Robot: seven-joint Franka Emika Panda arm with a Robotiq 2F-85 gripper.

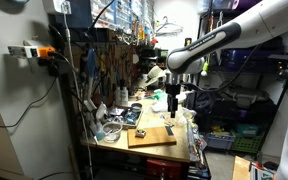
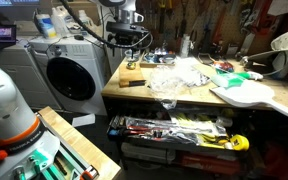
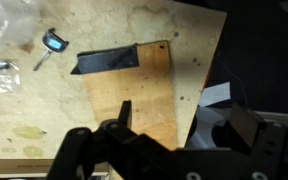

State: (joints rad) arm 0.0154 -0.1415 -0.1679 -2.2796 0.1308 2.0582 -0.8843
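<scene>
The claw point(image 3: 184, 128) hangs over a cluttered workbench with its two fingers point(image 3: 124, 112) spread wide apart, and nothing sits between them. In the wrist view the gap between the fingers frames bare wood and the dark drop past the bench edge. Directly below it lies a wooden board point(image 3: 149, 95), a darker brown slab resting flat on the paler, stained surface point(image 3: 24, 110). In an exterior view the same board point(image 1: 151, 136) sits near the front edge of the bench, with the claw point(image 1: 172, 102) above its far right part and clear of it. A black strip point(image 3: 105, 61), thin and wedge-shaped, lies across the board's far right corner, partly on the board and partly on the surface. Just beyond it and apart from it rests a small key-like item point(image 3: 52, 42) with a dark blue head and a short metal stem. I cannot tell what the blurred bits of metal at the left margin of the wrist view are. Behind the bench a wall of hanging tools point(image 1: 109, 55) rises. In an exterior view a washing machine point(image 2: 74, 75) stands just beside the bench, and crumpled clear plastic point(image 2: 179, 73) is heaped on top of the bench.
</scene>
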